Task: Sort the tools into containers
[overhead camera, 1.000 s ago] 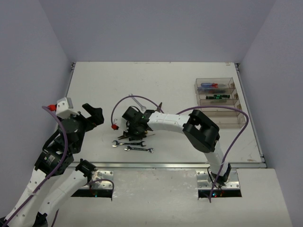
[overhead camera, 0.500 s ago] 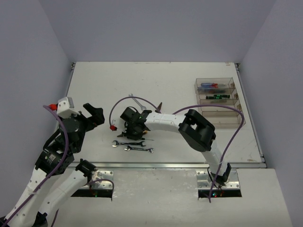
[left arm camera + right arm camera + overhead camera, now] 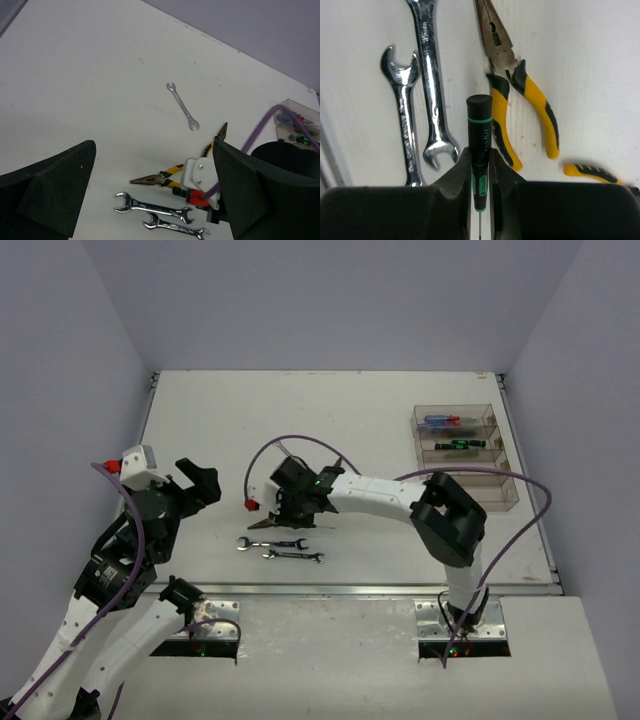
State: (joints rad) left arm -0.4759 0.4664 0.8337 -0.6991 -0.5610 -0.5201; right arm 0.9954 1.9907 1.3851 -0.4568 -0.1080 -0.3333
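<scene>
Two black jaws of the right tool (image 3: 479, 161) pinch a slim green-banded screwdriver (image 3: 479, 120); left tool (image 3: 152, 192) gapes wide.

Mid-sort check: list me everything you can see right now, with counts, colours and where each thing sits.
wrenches: three, silver; two side by side near the table's front, one farther back.
pliers: two, yellow-and-black handles; mid-table beside the wrenches.
thin screwdrivers: two, black with green; one in the right hand, one in the second bin from the back.
blue-and-red screwdriver: one; rearmost bin.
containers: four joined, smoky clear; table's right side.
table: one, white.
left hand: open, over the table's left side.
right hand: shut on a thin screwdriver.
</scene>
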